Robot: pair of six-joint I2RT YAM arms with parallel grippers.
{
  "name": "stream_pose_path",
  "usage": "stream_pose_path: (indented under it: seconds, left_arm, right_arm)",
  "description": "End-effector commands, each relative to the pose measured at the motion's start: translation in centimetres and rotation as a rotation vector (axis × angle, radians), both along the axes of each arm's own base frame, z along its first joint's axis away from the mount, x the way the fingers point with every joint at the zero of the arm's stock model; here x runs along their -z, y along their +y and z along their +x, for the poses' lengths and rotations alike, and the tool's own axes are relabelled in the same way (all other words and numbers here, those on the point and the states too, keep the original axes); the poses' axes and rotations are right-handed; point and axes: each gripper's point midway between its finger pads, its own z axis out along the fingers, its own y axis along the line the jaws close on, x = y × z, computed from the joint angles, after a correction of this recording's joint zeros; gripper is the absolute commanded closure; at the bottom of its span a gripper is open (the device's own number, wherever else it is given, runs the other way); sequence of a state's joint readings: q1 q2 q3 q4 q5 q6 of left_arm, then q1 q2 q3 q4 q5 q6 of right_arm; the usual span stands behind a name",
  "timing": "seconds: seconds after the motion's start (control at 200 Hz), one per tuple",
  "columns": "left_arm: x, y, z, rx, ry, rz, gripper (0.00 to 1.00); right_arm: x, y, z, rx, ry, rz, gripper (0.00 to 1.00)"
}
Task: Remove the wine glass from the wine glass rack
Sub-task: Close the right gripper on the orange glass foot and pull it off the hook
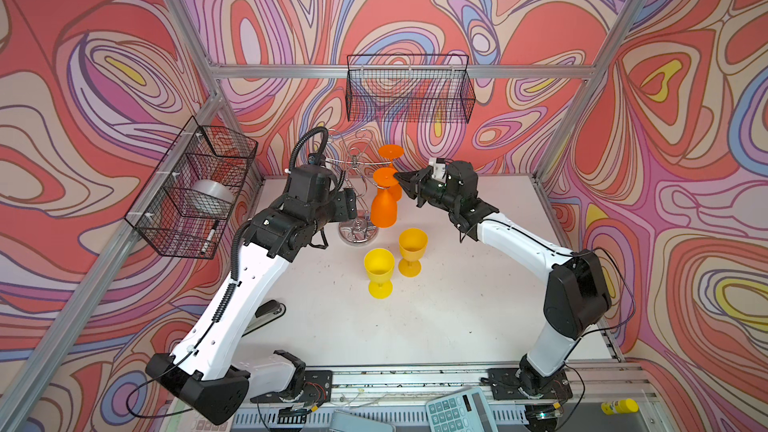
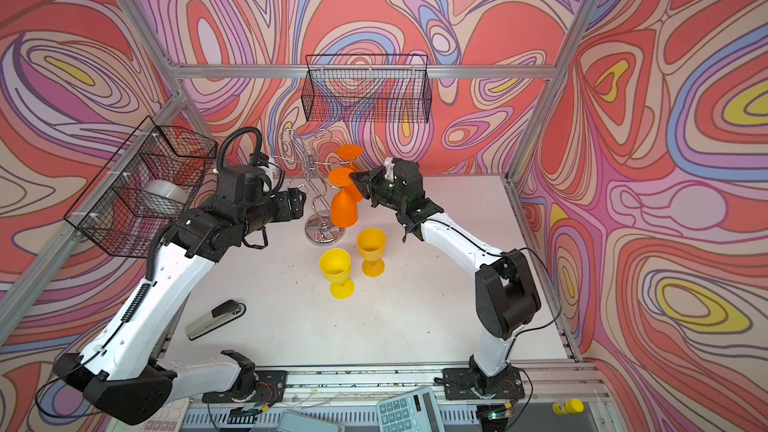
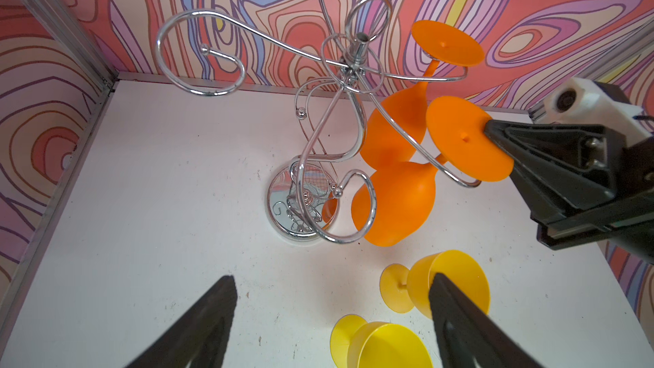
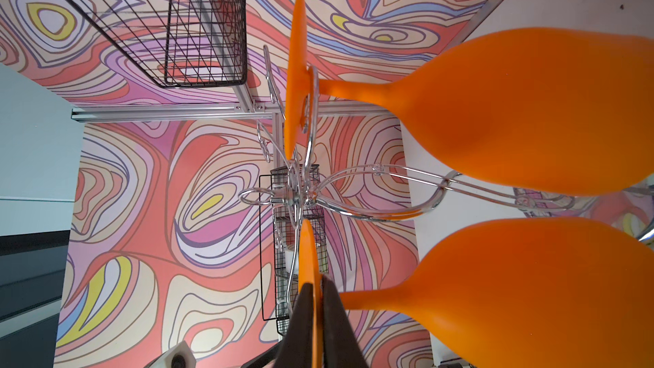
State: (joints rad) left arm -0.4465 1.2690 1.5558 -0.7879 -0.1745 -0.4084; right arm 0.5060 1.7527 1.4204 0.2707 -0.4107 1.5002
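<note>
White tabletop (image 1: pixel 457 305) below. Right gripper (image 3: pixel 490 127) pinches the nearer wine glass (image 3: pixel 396 203) by its foot; left gripper (image 3: pixel 332 277) gapes, holding nothing. I'd draw the foot level, outward along the wine glass rack (image 3: pixel 354 61) hook.

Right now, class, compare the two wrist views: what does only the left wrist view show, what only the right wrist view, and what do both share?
Only the left wrist view: two yellow wine glasses upright on the white table, the open left hand. Only the right wrist view: an orange foot edge-on between the right hand's fingers. Both: the wine glass rack's hooks and mirrored base, two orange wine glasses hanging upside down, the right hand shut on one foot.
</note>
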Motion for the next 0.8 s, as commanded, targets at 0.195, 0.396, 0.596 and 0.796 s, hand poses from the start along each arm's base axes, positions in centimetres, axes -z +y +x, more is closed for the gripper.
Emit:
stream_pose_path:
  seconds: [0.195,0.396,0.596,0.796]
  left_arm:
    - [-1.5,-0.2,-0.7,0.009,-0.038,-0.05,0.14]
    - [-1.5,-0.3,-0.7,0.009,-0.036,-0.058,0.14]
    - [-1.5,-0.5,-0.6,0.01,-0.034,-0.068,0.14]
    - [-1.4,-0.6,-0.6,0.012,-0.029,-0.073,0.14]
  right_arm:
    - [-1.0,0.1,-0.2,0.013,-0.019,0.037,0.97]
    - [-1.5,0.0,-0.6,0.011,-0.038,0.019,0.99]
    - [-1.3,-0.3,-1.4,0.015,-0.051,-0.01,0.99]
    - [-1.6,-0.3,-2.0,0.011,-0.06,-0.019,1.0]
